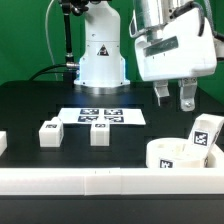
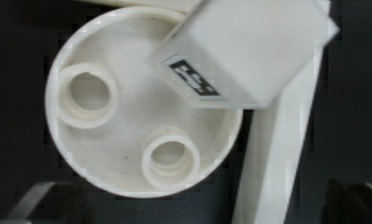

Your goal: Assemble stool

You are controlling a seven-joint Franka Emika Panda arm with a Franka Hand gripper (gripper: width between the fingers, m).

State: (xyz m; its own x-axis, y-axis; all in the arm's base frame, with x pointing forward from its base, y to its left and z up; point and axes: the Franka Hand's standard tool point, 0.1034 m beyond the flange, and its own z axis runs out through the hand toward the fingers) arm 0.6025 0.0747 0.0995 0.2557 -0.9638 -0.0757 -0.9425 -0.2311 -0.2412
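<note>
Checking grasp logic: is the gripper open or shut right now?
Open. In the exterior view the gripper hangs above the table with its jaws standing apart and nothing between them.

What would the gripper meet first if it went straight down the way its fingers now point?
Most likely the seat: the wrist view looks onto its holed face. The open gripper hangs above it; the leg resting on the seat sits to one side. Depth is unclear.
</note>
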